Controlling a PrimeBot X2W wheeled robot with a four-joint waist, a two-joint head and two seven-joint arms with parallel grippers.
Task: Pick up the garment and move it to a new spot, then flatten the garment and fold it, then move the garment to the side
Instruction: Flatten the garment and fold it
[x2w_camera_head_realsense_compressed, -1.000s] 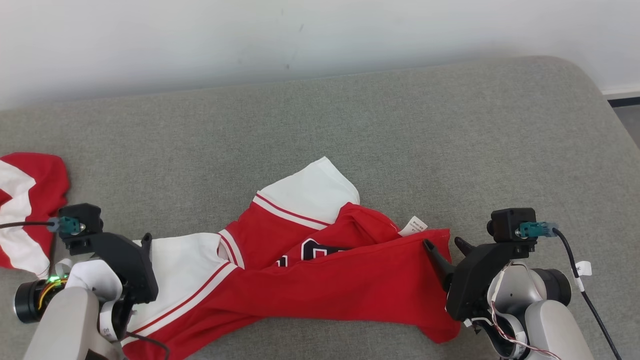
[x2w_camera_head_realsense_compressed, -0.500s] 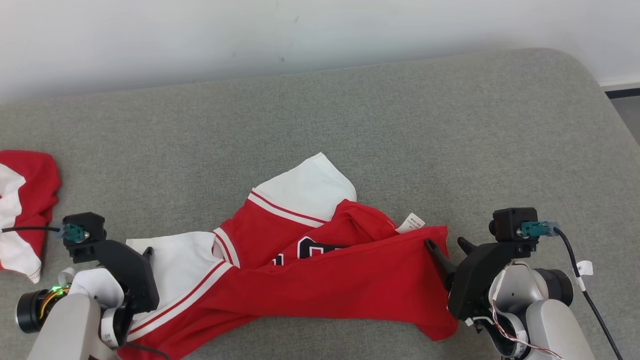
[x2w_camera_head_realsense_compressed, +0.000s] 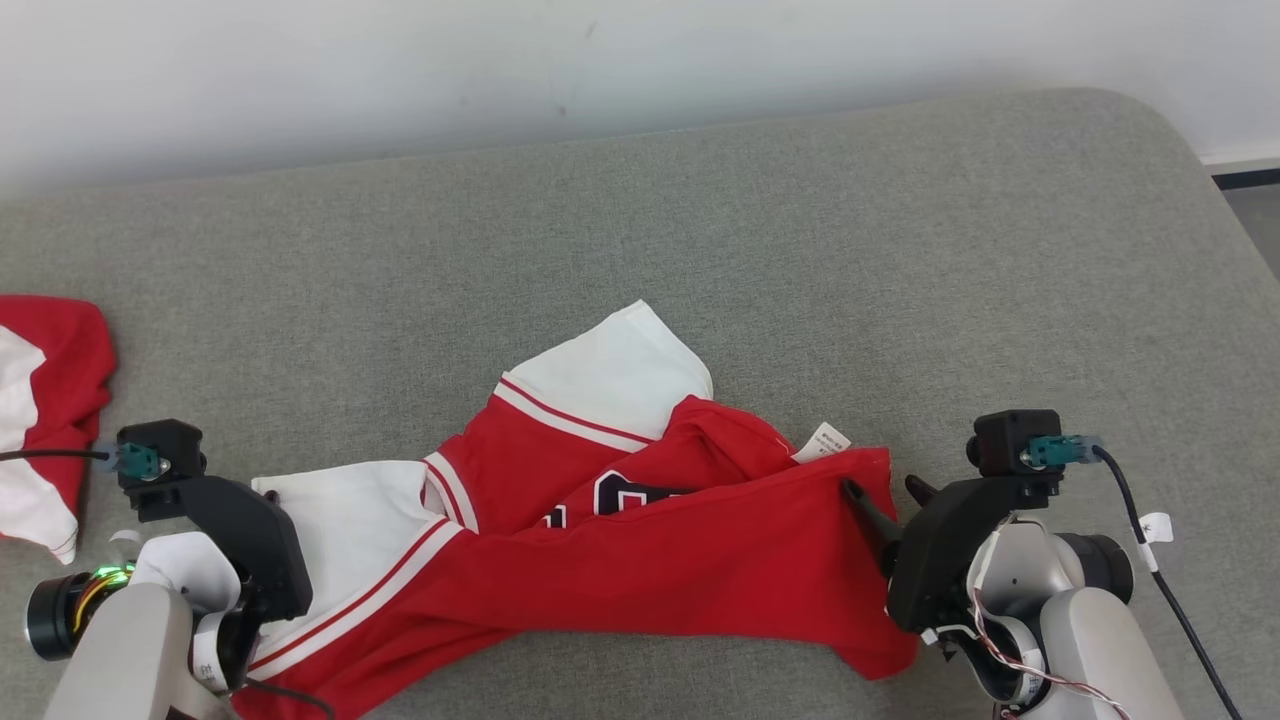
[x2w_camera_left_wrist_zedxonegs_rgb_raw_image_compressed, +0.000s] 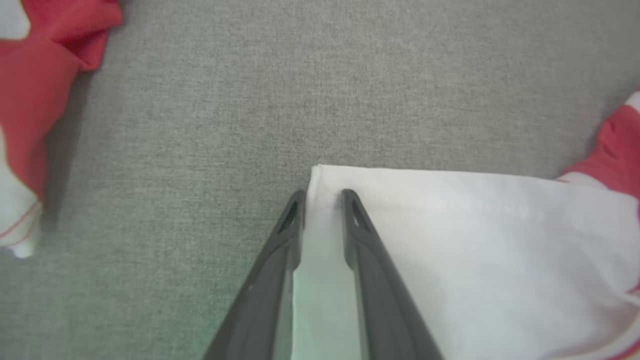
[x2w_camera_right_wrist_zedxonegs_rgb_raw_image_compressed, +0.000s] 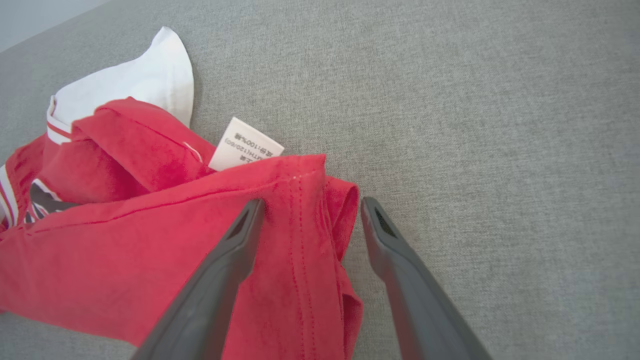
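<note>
The garment (x2w_camera_head_realsense_compressed: 650, 565) is a red jersey with white sleeves, lying crumpled on a grey cushion (x2w_camera_head_realsense_compressed: 850, 260). My left gripper (x2w_camera_left_wrist_zedxonegs_rgb_raw_image_compressed: 321, 197) is at its left end, with both fingers still closing around the edge of the white sleeve (x2w_camera_left_wrist_zedxonegs_rgb_raw_image_compressed: 450, 240). At the right end my right gripper (x2w_camera_right_wrist_zedxonegs_rgb_raw_image_compressed: 310, 207) stands open, its fingers straddling the red hem corner (x2w_camera_right_wrist_zedxonegs_rgb_raw_image_compressed: 320, 185). In the head view the right gripper (x2w_camera_head_realsense_compressed: 882, 487) sits at that same corner, and the left gripper's fingertips are hidden under its black mount.
A second red and white cloth (x2w_camera_head_realsense_compressed: 45, 400) lies at the cushion's far left, near my left wrist. A white care label (x2w_camera_head_realsense_compressed: 824, 442) sticks out by the red hem. A pale wall runs behind; the cushion's rounded corner and floor (x2w_camera_head_realsense_compressed: 1255, 215) are at the right.
My left gripper's fingers have drawn closer together around the white sleeve edge. The right gripper has stayed open at the hem. The head camera has shifted slightly.
</note>
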